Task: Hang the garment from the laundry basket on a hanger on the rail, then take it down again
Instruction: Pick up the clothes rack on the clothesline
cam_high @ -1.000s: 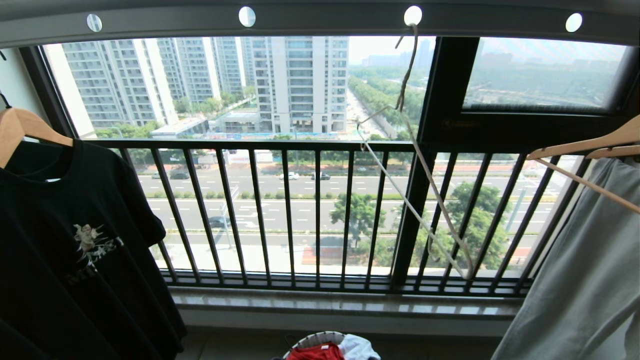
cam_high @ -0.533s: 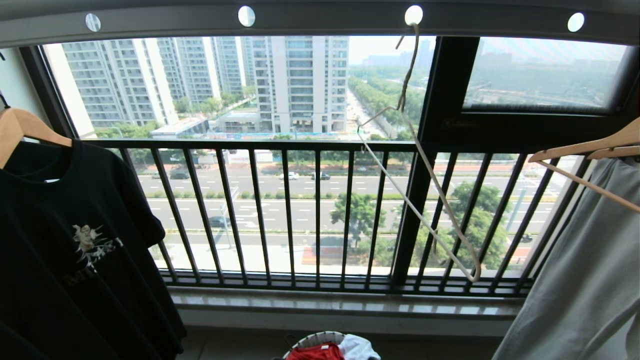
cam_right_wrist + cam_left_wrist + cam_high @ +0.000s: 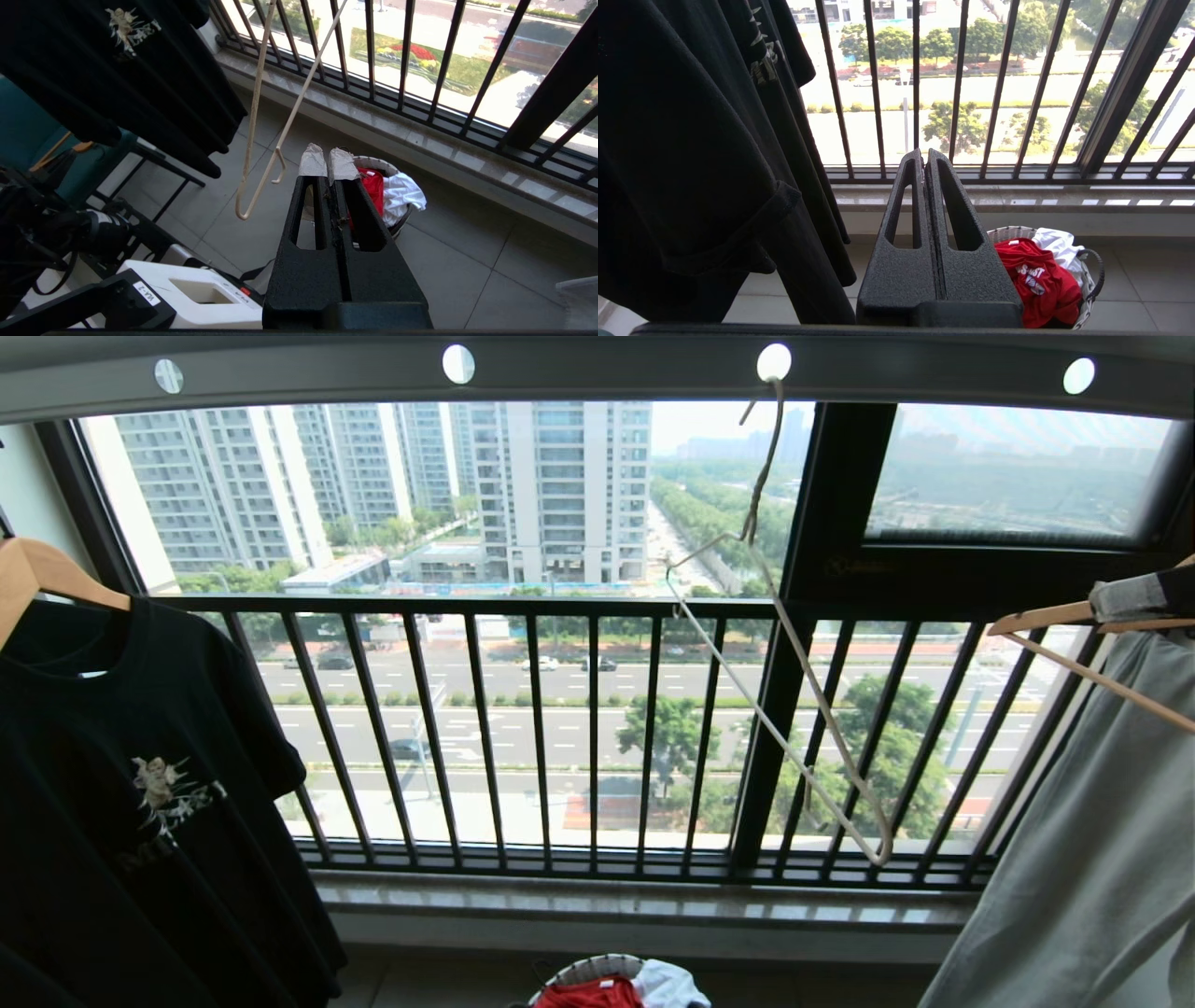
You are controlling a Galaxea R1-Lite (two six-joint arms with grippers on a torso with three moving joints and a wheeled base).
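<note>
I see the red shirt (image 3: pixel 1036 280) bunched in the basket (image 3: pixel 1013 232) on the floor below the railing (image 3: pixel 560 737). The hanger (image 3: pixel 794 644) hangs empty from the rail (image 3: pixel 597 373). My left gripper (image 3: pixel 924 161) and right gripper (image 3: pixel 327 161) are both pinched closed, holding nothing.

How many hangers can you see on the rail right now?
4: a wooden hanger at far left under the black T-shirt, the empty wire hanger mid-right, two wooden hangers at far right. More may hang beyond the edges.
</note>
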